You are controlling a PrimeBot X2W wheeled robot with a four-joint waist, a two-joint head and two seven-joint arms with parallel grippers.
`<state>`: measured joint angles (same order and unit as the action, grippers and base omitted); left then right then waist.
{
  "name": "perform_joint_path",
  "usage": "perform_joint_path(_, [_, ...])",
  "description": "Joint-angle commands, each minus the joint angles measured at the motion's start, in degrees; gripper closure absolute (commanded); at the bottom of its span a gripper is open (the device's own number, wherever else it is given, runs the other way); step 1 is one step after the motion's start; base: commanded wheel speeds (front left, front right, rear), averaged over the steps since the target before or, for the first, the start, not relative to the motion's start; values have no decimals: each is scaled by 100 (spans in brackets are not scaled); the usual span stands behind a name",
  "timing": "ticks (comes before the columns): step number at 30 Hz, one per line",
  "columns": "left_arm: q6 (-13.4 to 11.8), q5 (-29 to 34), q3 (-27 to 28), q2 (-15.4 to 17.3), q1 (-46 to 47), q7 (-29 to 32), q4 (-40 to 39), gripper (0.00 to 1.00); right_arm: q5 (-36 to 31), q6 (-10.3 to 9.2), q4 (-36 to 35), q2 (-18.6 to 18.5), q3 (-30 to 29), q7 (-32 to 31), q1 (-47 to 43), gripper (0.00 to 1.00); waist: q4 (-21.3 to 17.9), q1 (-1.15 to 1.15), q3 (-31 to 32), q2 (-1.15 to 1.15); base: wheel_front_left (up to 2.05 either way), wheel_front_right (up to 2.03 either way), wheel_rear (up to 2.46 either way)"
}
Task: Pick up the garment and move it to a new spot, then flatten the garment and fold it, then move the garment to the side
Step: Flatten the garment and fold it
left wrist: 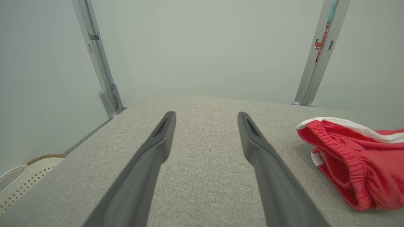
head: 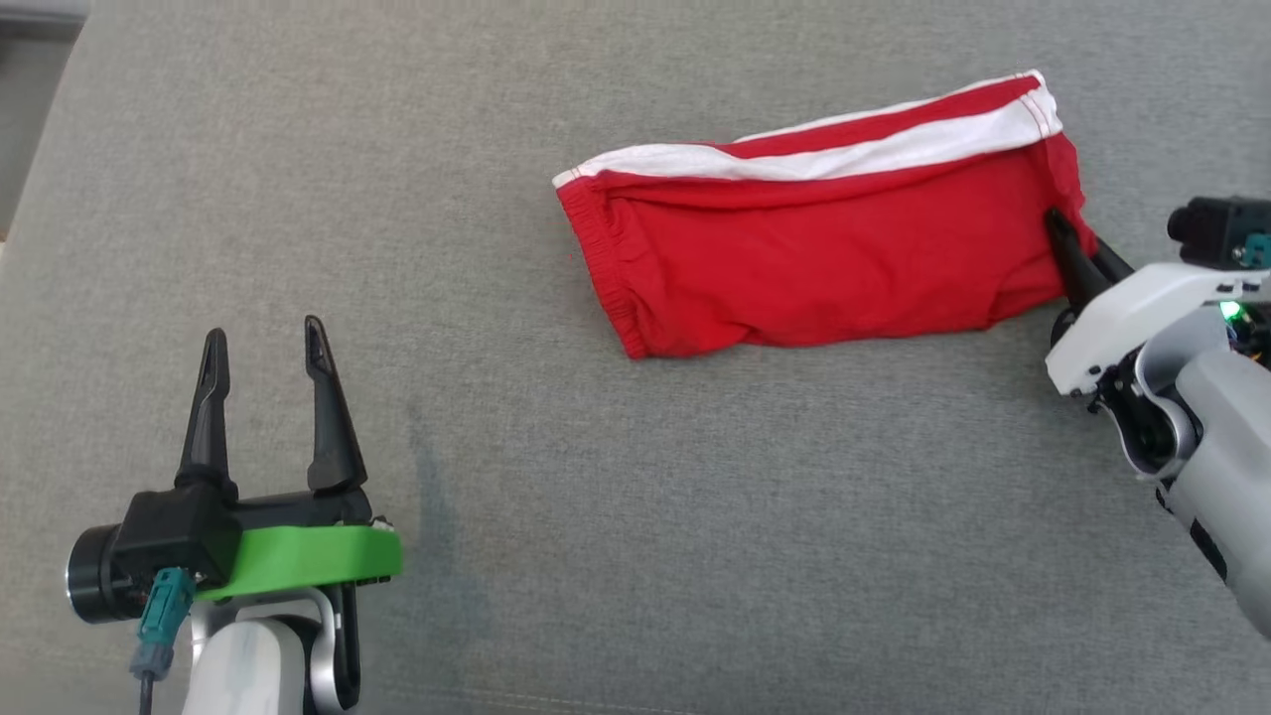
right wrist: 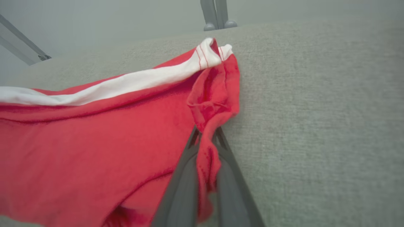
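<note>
The red garment point(head: 824, 248) with a white stripe lies on the grey counter point(head: 635, 516). At the garment's right end, the right claw point(head: 1064, 228) is pressed together, pinching a fold of the red hem. The left claw point(head: 265, 333) is well apart from the garment, off its elastic waistband end, with its fingers spread and nothing between them.

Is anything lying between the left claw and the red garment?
Nothing visible does: just grey surface separates the open left claw from the garment. The right claw is shut on its opposite edge.
</note>
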<state>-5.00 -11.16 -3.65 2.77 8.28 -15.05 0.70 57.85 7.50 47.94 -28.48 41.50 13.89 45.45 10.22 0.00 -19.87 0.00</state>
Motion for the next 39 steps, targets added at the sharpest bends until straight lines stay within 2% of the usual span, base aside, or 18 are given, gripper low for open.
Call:
perform_joint_path(1, [39, 53, 59, 25, -125, -15, 14, 0, 83, -3, -82, -60, -48, 56, -222, 100, -434, 0, 355, 0, 0, 0, 0])
perform_joint_path(8, [213, 250, 350, 25, -302, -15, 64, 0, 333, -3, -425, -251, -657, 127, -1066, 100, -903, 0, 599, 0, 0, 0, 0])
perform_joint_path(16, [254, 285, 416, 25, -341, -15, 59, 0, 166, -2, -506, -199, -1316, 130, -1480, 100, -996, 0, 634, 0, 0, 0, 0])
perform_joint_path(22, [286, 294, 403, 26, -338, -15, 101, 0, -110, -2, -756, -7, -1472, 130, -1344, 100, -964, 0, 661, 0, 0, 0, 0])
perform_joint_path(30, [285, 213, 357, 25, -362, -15, 125, 0, -583, -2, -1612, 287, -1497, 129, -1188, 100, -829, 0, 764, 0, 0, 0, 0])
perform_joint_path(39, [252, 93, 182, 26, -264, -15, 133, 0, -958, -2, -2184, 920, -1200, -234, -966, 100, -472, 0, 744, 0, 0, 0, 0])
